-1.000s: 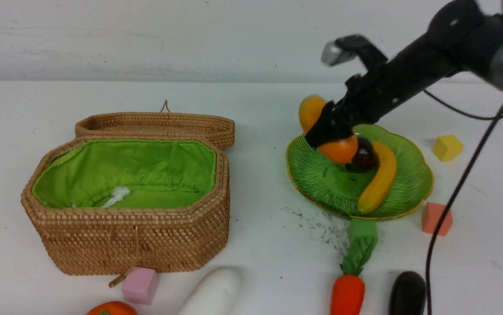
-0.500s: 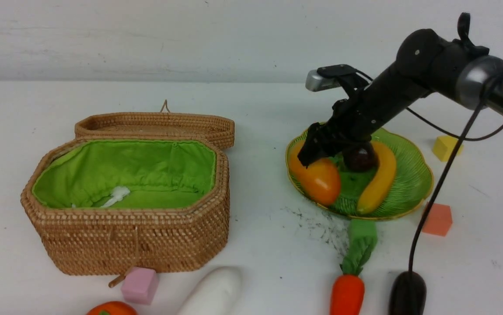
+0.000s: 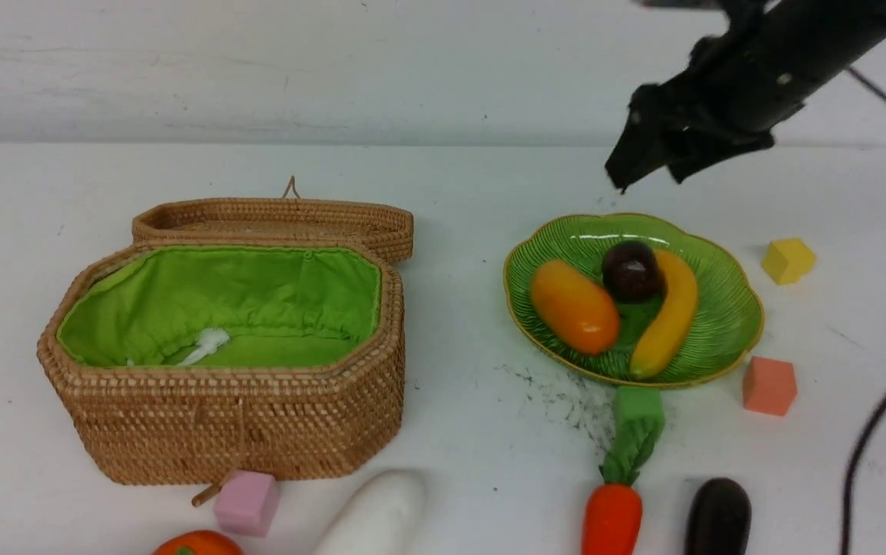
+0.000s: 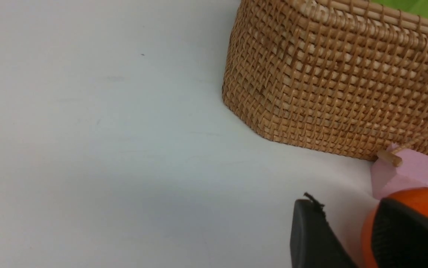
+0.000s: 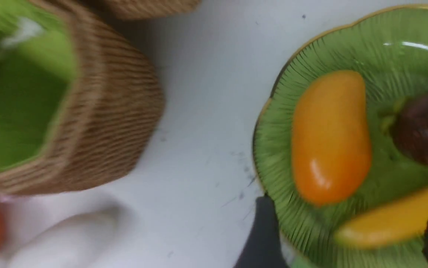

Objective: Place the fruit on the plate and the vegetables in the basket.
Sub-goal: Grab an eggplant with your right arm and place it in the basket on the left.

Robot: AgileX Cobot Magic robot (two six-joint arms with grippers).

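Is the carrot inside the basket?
No, the carrot lies on the table just in front of the plate, well apart from the basket.

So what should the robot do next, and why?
Probably take the dark eggplant with the right fingers. It is a vegetable, and it is not in the basket yet. The mango, banana and dark ball already lie on the plate.

Mango [image 3: 574,306], maroon ball [image 3: 631,270], banana [image 3: 668,314] on plate [image 3: 728,308]; right hand [image 3: 647,173] above far rim, jaws apart, empty.
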